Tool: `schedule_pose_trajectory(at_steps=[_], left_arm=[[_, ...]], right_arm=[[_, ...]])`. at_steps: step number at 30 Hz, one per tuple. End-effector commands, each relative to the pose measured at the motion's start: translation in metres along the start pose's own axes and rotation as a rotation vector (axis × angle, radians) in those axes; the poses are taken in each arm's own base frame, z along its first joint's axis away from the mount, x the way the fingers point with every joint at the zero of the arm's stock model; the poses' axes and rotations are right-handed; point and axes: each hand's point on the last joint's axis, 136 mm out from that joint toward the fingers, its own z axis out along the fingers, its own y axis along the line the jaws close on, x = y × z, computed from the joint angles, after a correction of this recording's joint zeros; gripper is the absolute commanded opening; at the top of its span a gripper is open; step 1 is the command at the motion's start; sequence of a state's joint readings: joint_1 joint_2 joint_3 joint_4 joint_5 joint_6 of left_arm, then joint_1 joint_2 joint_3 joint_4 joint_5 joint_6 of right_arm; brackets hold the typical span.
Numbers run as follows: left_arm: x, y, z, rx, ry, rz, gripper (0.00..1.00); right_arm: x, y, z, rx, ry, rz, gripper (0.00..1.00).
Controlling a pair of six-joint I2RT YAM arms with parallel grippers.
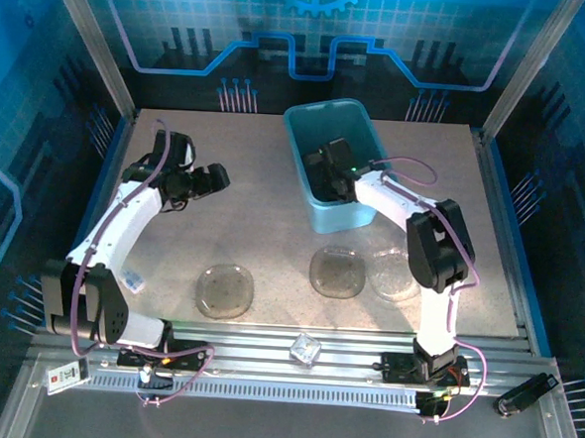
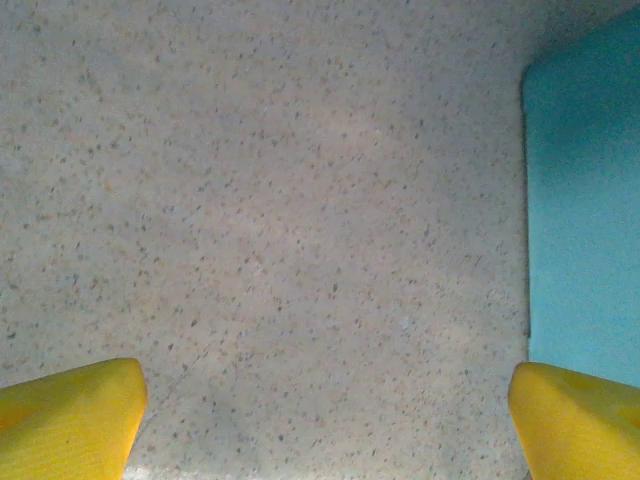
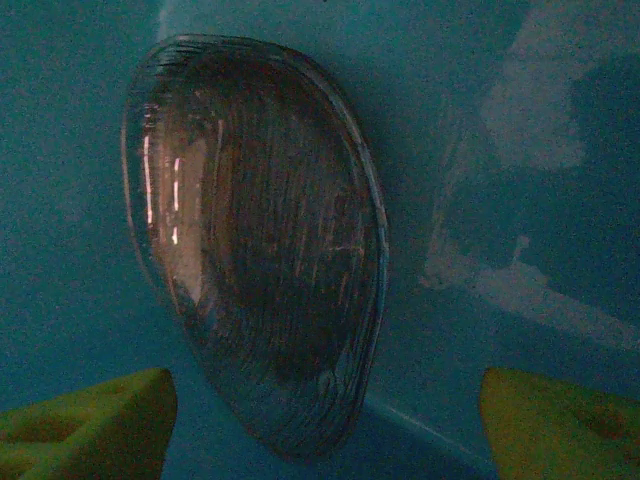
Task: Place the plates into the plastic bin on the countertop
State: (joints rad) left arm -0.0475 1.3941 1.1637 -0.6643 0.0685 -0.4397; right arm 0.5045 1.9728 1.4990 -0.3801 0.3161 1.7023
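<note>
Three plates lie on the counter; right gripper, spread wide inside the plastic bin, could snag the plate there.

In the overhead view the plastic bin sits upper centre on the countertop with one clear plate inside, one plate lower left of it, two more plates side by side just below it, and a small cube near the bottom edge.

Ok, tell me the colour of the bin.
Teal-blue all over; the plastic bin shows clearest in the top external view.
</note>
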Motion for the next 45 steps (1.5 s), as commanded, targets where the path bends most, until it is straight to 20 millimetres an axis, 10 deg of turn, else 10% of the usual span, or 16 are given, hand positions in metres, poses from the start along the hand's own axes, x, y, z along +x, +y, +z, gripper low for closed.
schedule_pose_trajectory(at_steps=[1, 24, 45], left_arm=[[0.027, 0.024, -0.009, -0.074, 0.071, -0.019, 0.93], [0.117, 0.079, -0.003, -0.211, 0.24, -0.129, 0.75], [0.153, 0.081, 0.01, -0.294, 0.365, -0.015, 0.54]], right_arm=[[-0.009, 0.016, -0.025, -0.073, -0.037, -0.055, 0.82], [-0.018, 0.042, -0.142, -0.268, -0.067, -0.591, 0.93], [-0.007, 0.02, -0.152, -0.374, 0.099, -0.726, 0.94]])
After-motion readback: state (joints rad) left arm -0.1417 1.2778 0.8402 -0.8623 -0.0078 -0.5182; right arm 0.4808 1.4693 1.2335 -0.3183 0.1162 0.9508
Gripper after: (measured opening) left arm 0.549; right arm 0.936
